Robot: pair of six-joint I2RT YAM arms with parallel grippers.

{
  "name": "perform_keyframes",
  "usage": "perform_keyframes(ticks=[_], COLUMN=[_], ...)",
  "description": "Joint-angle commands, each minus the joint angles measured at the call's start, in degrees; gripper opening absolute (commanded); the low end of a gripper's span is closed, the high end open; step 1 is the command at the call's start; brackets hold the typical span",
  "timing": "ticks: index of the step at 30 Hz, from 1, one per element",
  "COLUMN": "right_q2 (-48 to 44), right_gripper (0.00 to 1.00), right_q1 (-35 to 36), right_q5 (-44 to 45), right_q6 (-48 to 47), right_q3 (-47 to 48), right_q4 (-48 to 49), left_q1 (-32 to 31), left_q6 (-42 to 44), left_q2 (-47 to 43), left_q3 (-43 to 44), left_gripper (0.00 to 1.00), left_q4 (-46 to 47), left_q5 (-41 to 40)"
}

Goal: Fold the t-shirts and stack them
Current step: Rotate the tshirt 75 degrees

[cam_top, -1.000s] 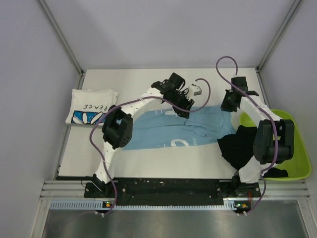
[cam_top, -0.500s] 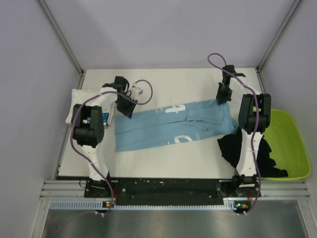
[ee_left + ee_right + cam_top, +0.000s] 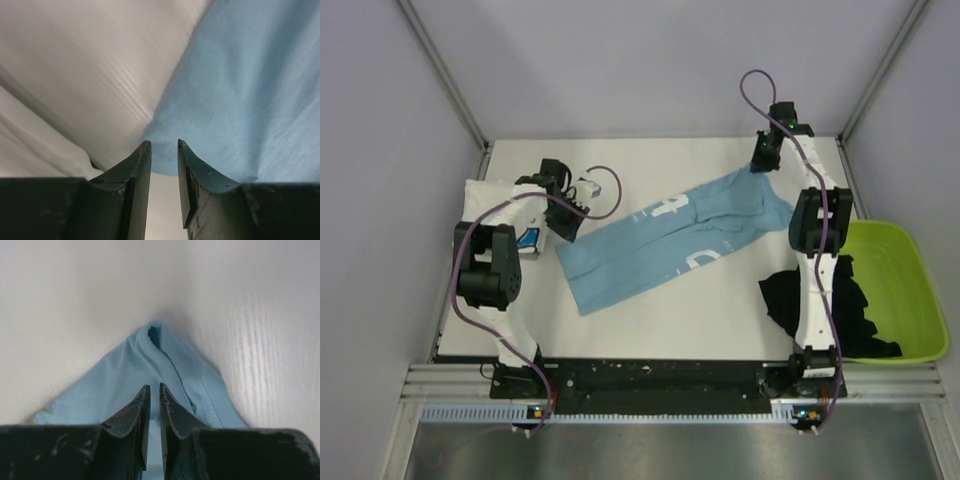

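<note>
The light blue t-shirt [image 3: 670, 240] lies stretched in a long diagonal band from near left to far right. My right gripper [image 3: 763, 165] is shut on its far right end; in the right wrist view blue cloth [image 3: 125, 370] bunches into a peak just past the jaws [image 3: 154, 386]. My left gripper [image 3: 565, 228] sits at the shirt's left end, jaws [image 3: 162, 142] slightly apart, with the flat blue hem [image 3: 250, 90] at their tips. The folded white t-shirt [image 3: 485, 205] lies at the far left. The black t-shirt [image 3: 800, 300] hangs over the bin's edge.
The lime-green bin [image 3: 910, 260] stands off the table's right side. The left arm reaches over the white shirt. Metal posts and grey walls close in the back and sides. A black rail runs along the near edge.
My right gripper moved farther back and pulled the blue shirt's right end with it, so the shirt now lies slanted. My left gripper swung left to the shirt's left end, and is still moving.
</note>
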Motion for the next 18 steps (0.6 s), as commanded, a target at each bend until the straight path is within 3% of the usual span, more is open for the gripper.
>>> perform_keyframes(ticks=[1,6,10,14,18], right_q2=[-17.99,-30.30,-33.30,-30.33,-21.82], right_gripper=[0.14,0.12,0.05,0.02,0.00], right_q1=[-0.29,-0.29,-0.55,-1.34,-1.43], right_q5=[6.41,9.84,11.87,12.13,13.80], right_q6=[-3.67,-2.54,-1.13,-1.21,-4.89], right_q3=[-7.15,-32.52,-45.22,-46.66,-37.28], right_q4=[4.18,4.97,6.20,7.17,7.79], left_q1=[-0.33,-0.33,-0.42,-0.42,-0.60], left_q6=[1.95,2.47,3.35,3.97,5.46], left_q2=[1.84,0.44,-1.49,-4.04,-7.99], left_q3=[-3.93,-10.44,-15.98,-21.86,-27.93], left_gripper=[0.32,0.31,0.31,0.30,0.30], left_q4=[2.13,4.50,5.12,5.12,2.50], left_q5=[-1.31,-3.69,-3.60,-3.87,-1.24])
